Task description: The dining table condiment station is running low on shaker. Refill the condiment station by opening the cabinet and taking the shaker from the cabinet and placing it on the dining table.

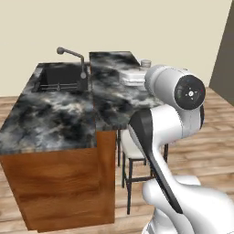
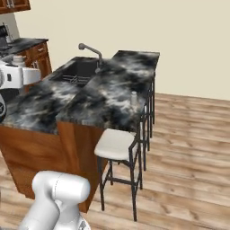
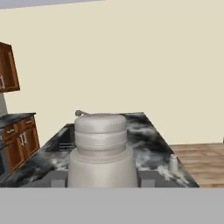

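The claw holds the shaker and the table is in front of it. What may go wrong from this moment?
1. The shaker in the claw seems to hang short of the table. Released too high, it may tip and roll.
2. The sink lies beside the table, so a release too far that way may land there.
3. Another shaker stands near the stool-side edge, and a careless arm may knock it off.

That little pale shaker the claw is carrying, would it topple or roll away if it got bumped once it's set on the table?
The shaker looks squat, wider at its base than at its cap, so it probably stands firm. Being round, it would likely roll if knocked over. Its hard-looking sides may be a bit slippery in the claw. The dining table top looks flat and polished, so a nudge might slide it.
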Robot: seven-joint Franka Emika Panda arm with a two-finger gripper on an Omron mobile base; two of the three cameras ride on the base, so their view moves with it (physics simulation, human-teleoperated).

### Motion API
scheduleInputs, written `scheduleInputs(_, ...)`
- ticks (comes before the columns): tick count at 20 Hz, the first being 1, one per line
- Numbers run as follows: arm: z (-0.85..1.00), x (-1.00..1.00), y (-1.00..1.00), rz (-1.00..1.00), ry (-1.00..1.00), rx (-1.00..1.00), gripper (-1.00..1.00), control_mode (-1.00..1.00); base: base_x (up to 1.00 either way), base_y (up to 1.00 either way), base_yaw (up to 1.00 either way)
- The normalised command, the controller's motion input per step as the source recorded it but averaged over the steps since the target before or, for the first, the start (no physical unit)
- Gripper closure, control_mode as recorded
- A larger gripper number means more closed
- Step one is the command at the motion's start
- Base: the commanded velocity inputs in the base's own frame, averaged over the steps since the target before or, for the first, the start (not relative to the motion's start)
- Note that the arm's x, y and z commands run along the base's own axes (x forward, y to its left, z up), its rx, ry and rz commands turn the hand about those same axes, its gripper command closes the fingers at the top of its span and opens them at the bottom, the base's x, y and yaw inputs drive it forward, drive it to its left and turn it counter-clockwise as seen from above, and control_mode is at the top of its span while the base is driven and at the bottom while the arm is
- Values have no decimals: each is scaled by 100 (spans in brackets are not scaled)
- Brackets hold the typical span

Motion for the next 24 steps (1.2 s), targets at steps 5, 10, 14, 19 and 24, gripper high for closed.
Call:
scheduleInputs(5, 0, 0, 0, 0, 0, 0, 100, 100, -2, -100, -1)
scheduleInputs(10, 0, 0, 0, 0, 0, 0, 100, 100, 0, -100, 0)
scheduleInputs(14, 0, 0, 0, 0, 0, 0, 100, 100, 21, -100, 0)
scheduleInputs(19, 0, 0, 0, 0, 0, 0, 100, 100, 78, -89, 20)
scheduleInputs(24, 0, 0, 0, 0, 0, 0, 100, 100, 99, -53, 38)
